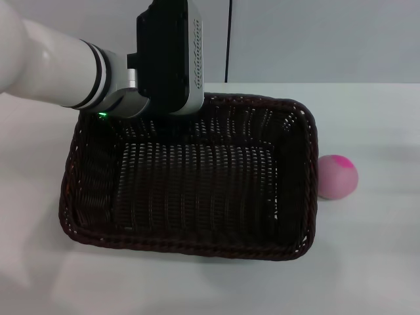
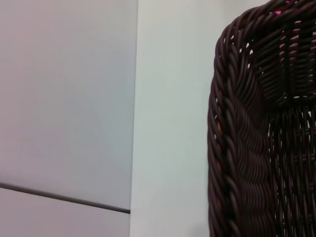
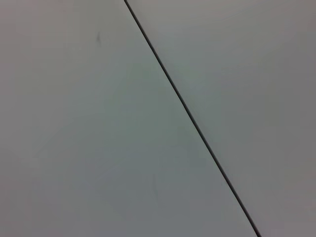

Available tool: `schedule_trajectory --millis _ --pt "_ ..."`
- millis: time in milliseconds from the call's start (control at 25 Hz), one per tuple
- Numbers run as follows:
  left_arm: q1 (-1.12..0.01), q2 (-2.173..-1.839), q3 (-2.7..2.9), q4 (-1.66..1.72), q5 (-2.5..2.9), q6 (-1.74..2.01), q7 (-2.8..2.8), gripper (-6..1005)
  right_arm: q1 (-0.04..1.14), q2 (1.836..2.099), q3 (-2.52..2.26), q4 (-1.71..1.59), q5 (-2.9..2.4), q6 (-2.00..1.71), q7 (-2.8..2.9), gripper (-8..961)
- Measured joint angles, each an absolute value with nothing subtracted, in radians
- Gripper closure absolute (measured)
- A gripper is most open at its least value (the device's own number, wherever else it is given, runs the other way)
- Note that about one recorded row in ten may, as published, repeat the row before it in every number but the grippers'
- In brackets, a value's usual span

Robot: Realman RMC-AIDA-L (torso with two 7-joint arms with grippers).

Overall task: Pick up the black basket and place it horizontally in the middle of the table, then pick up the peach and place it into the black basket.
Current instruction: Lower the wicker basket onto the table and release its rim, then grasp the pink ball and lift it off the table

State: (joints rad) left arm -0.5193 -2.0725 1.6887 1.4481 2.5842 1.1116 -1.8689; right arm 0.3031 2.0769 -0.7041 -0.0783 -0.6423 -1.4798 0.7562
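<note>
The black basket [image 1: 197,184] lies flat and lengthwise across the middle of the white table [image 1: 367,262], open side up and empty. My left gripper [image 1: 169,98] hangs over the basket's far rim, left of that rim's middle. The left wrist view shows a corner of the basket's braided rim [image 2: 222,148] close up. The peach [image 1: 337,176] sits on the table just right of the basket, close to its right rim, with its magenta spot facing up. My right gripper is out of view.
A grey wall with a dark vertical seam [image 1: 229,39] stands behind the table. The right wrist view shows only plain surfaces split by a dark line [image 3: 192,123]. White tabletop surrounds the basket in front and on both sides.
</note>
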Motion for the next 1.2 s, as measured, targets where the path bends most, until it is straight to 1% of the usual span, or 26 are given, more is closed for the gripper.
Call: schedule_trajectory --millis 200,480,720,880,1040,1160,1200 --pt "-0.519 -2.072 1.691 1.449 2.585 1.114 -1.869 627 0.304 2.077 -0.704 -0.078 -0.642 -1.48 0.756 222" --pt "-0.51 -2.07 1.695 1.461 2.592 1.111 -1.87 423 0.305 2.075 -0.704 -0.078 -0.644 -1.481 0.756 226" --pt "-0.481 -2.068 1.685 1.505 2.595 1.088 -1.871 345 0.302 2.075 -0.704 -0.078 -0.642 -1.486 0.758 228" --pt "-0.442 -2.068 1.648 1.55 2.569 1.04 -1.868 347 0.291 2.075 -0.708 -0.09 -0.647 -1.491 0.784 230" --pt "-0.383 -2.065 1.553 1.571 2.401 0.966 -1.848 349 0.262 2.068 -0.718 -0.164 -0.734 -1.493 0.808 232" --pt "-0.313 -2.065 1.438 1.543 2.132 0.899 -1.766 351 0.221 2.055 -0.716 -0.307 -0.906 -1.492 0.919 233" --pt "-0.289 -2.065 1.407 1.521 2.027 0.884 -1.719 352 0.208 2.046 -0.713 -0.369 -0.975 -1.489 0.984 234"
